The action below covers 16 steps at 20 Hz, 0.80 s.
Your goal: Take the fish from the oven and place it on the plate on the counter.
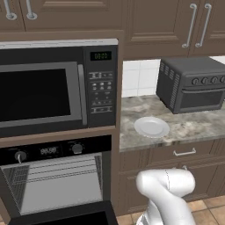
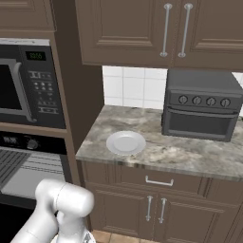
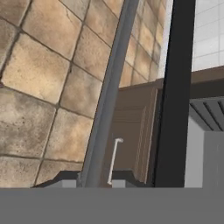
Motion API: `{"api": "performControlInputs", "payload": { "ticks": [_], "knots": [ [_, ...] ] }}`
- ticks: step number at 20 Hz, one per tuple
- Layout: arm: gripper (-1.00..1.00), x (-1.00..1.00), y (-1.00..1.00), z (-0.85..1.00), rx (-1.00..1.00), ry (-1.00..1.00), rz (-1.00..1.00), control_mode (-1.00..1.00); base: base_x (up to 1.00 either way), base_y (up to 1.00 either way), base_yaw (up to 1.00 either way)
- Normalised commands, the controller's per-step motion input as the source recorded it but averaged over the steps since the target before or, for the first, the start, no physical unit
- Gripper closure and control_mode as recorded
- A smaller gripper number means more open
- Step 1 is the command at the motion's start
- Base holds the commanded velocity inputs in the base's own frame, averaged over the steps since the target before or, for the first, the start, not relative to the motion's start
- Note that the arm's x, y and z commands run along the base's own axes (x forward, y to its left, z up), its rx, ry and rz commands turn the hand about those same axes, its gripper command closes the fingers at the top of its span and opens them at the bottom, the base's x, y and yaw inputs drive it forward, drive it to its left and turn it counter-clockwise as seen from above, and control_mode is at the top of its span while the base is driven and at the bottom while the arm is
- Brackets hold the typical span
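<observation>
The fish cannot be made out: the racks inside the open oven look bare grey from the left base view, and anything so small on them is too faint to tell. The oven's cavity is pale grey with wire racks. Two knobs and a small display sit above it, and its black door is dropped forward and cut off by the bottom edge. In the hand view the silver bar handle runs up from between the two dark fingertips. The gripper is closed around that bar, with tiled floor to one side and the door's black edge to the other. The round white plate lies on the mottled counter, well apart from the oven and near the dark toaster oven. The white arm bends low, with its lower part out of frame.
</observation>
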Motion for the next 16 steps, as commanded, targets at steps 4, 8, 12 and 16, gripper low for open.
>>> {"api": "performControlInputs", "payload": {
  "ticks": [4, 8, 12, 16],
  "knots": [
    [-1.0, -0.03, 0.0, 0.05, 0.0, 0.0, 0.0, -1.0, 0.0, 0.0, 0.0],
    [-1.0, -0.43, 0.0, 0.39, 0.02, -0.07, 0.0, -1.0, 0.0, 0.0, 0.0],
    [-1.0, -0.77, 0.0, 0.66, 0.06, -0.18, 0.01, -1.0, 0.0, 0.0, 0.0],
    [-1.0, -0.75, 0.0, 0.9, 0.07, -0.24, 0.01, -1.0, 0.0, 0.0, 0.0]
  ]
}}
